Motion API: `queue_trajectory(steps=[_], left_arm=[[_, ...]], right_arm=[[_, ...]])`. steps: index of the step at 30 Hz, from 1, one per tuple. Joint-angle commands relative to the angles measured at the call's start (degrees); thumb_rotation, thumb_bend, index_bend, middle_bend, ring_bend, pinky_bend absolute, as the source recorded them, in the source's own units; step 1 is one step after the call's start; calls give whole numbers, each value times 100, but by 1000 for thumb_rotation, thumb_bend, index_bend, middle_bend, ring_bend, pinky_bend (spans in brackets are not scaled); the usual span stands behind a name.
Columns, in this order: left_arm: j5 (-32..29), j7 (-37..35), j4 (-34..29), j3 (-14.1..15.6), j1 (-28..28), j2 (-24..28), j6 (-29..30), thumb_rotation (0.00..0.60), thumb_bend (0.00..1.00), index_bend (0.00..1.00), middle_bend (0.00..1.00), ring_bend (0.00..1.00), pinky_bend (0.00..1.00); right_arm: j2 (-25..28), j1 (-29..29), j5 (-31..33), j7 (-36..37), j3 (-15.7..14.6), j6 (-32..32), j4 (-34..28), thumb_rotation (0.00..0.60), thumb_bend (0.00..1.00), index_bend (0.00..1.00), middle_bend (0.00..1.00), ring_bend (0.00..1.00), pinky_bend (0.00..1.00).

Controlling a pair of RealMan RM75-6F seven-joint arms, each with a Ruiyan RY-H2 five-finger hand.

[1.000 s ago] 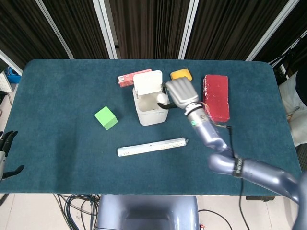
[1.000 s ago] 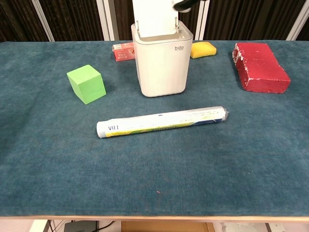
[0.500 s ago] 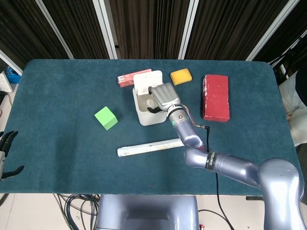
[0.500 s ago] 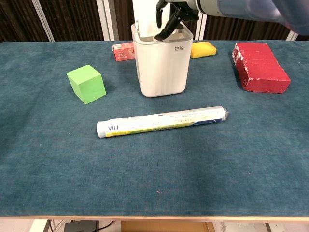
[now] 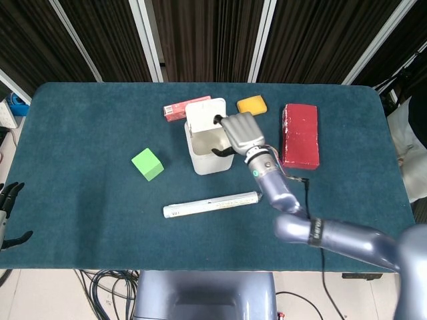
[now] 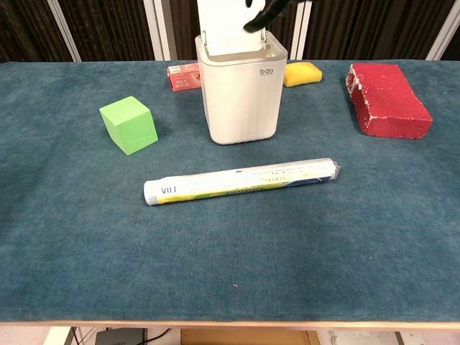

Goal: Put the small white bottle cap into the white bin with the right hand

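Note:
The white bin (image 5: 212,163) stands mid-table with its lid (image 5: 203,115) upright at the back; the chest view shows its front wall (image 6: 241,93). My right hand (image 5: 241,132) hovers over the bin's right rim with its fingers spread and nothing visible in them. In the chest view only its dark fingertips (image 6: 263,13) show at the top edge above the bin's opening. No view shows the small white bottle cap, and the bin's inside is partly hidden by the hand. My left hand (image 5: 8,215) hangs off the table's left edge, fingers apart and empty.
A green cube (image 5: 147,164) sits left of the bin and a rolled tube (image 5: 211,204) lies in front of it. A red block (image 5: 300,135) is to the right. A yellow sponge (image 5: 252,105) and a pink box (image 5: 179,109) lie behind.
A second ago my right hand held the white cap beside the bin. It moved over the opening, dipped its fingers in, then lifted and shifted right; the cap no longer shows.

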Motion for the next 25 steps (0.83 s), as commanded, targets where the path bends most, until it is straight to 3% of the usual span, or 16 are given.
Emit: queue_trajectory(steps=[1, 5, 9, 13, 15, 19, 25], left_arm=[[-23, 62, -3, -12, 7, -25, 25, 600, 166, 117, 147, 30, 0], [-50, 138, -2, -36, 20, -70, 81, 600, 166, 117, 147, 30, 1], [-43, 231, -10, -29, 19, -114, 93, 600, 166, 117, 147, 30, 2], [-39, 281, -6, -29, 6, -149, 83, 600, 165, 116, 147, 30, 2], [-55, 317, 3, -37, -3, -177, 76, 600, 165, 117, 147, 30, 2], [-48, 350, 13, -45, -3, -210, 101, 600, 166, 117, 147, 30, 2], [7, 298, 70, -57, 0, -258, 161, 600, 165, 117, 148, 30, 2]], right_arm=[[985, -917, -767, 784, 24, 646, -1231, 600, 146, 317, 781, 863, 834], [1688, -1880, -1575, 1341, -385, 1176, -2004, 600, 147, 299, 652, 749, 759], [2237, -3034, -2675, 1693, -1251, 1889, -2377, 600, 146, 194, 364, 461, 463], [2222, -3839, -3545, 1897, -1871, 2657, -2182, 600, 122, 159, 204, 257, 299], [1959, -4397, -4255, 2164, -2227, 3357, -1777, 600, 113, 159, 178, 219, 282], [1313, -5163, -4981, 2545, -2618, 4287, -756, 600, 112, 158, 159, 194, 263], [765, -5654, -5156, 2641, -2768, 4611, 72, 600, 113, 158, 159, 192, 252]])
